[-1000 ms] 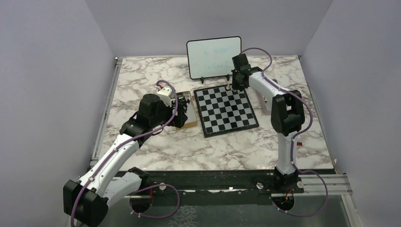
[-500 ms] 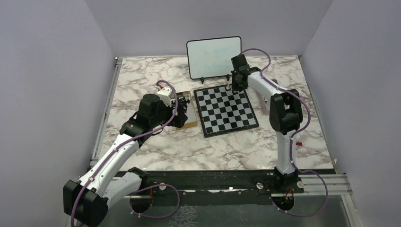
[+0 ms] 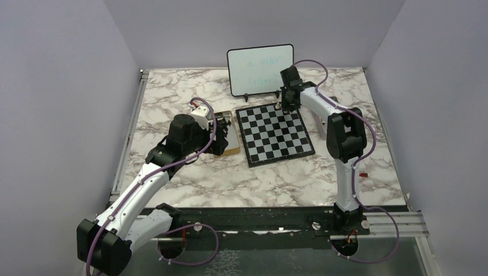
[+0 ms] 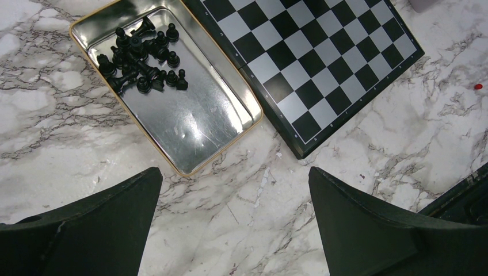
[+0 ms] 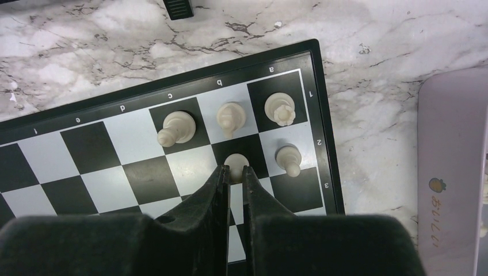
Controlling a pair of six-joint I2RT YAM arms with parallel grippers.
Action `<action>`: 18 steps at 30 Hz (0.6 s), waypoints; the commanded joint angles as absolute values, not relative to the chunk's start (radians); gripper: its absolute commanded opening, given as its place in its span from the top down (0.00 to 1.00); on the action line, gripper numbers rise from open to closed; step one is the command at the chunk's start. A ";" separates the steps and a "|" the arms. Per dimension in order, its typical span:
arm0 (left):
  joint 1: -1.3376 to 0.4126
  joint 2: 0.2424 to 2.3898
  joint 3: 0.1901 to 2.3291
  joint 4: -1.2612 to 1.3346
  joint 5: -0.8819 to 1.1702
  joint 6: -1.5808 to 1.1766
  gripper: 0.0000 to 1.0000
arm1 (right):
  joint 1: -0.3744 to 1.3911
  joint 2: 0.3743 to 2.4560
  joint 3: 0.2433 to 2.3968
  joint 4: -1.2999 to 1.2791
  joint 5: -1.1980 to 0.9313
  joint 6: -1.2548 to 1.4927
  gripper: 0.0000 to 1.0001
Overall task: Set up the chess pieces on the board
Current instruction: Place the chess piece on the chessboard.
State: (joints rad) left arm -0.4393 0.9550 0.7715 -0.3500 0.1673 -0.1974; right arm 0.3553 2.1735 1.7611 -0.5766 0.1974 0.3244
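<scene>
The chessboard (image 3: 275, 133) lies mid-table; it also shows in the right wrist view (image 5: 92, 167) and the left wrist view (image 4: 322, 57). In the right wrist view three pale pieces stand on the first rank at c1 (image 5: 177, 127), b1 (image 5: 231, 117) and a1 (image 5: 280, 108), and a pale pawn (image 5: 289, 157) stands on a2. My right gripper (image 5: 235, 171) is shut on another pale pawn (image 5: 236, 161) over the black square b2. My left gripper (image 4: 235, 190) is open and empty over bare marble. Black pieces (image 4: 141, 54) lie in a metal tin (image 4: 190, 123).
A whiteboard on a stand (image 3: 260, 69) stands behind the board's far edge. A pale pink lid or tray (image 5: 454, 172) lies right of the board. A small red speck (image 4: 478, 86) lies on the marble. The tin (image 3: 230, 133) sits against the board's left side.
The right arm has shifted slightly down near the board's far right corner. The left arm has not moved.
</scene>
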 commanded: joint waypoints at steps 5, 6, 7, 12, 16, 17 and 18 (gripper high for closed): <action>-0.443 0.937 0.770 -0.347 0.172 -0.187 0.01 | 0.360 2.210 1.800 -0.603 0.233 0.327 0.82; -0.443 0.936 0.770 -0.347 0.172 -0.187 0.01 | 0.361 2.210 1.800 -0.605 0.234 0.326 0.82; -0.443 0.937 0.770 -0.347 0.172 -0.187 0.01 | 0.361 2.210 1.799 -0.607 0.236 0.327 0.82; -0.443 0.936 0.770 -0.347 0.172 -0.187 0.01 | 0.360 2.209 1.802 -0.614 0.236 0.325 0.82; -0.443 0.936 0.770 -0.346 0.171 -0.187 0.01 | 0.361 2.209 1.808 -0.623 0.239 0.324 0.82; -0.443 0.937 0.770 -0.346 0.172 -0.187 0.01 | 0.361 2.209 1.808 -0.624 0.238 0.324 0.82; -0.443 0.937 0.770 -0.347 0.172 -0.187 0.01 | 0.361 2.209 1.810 -0.626 0.237 0.324 0.82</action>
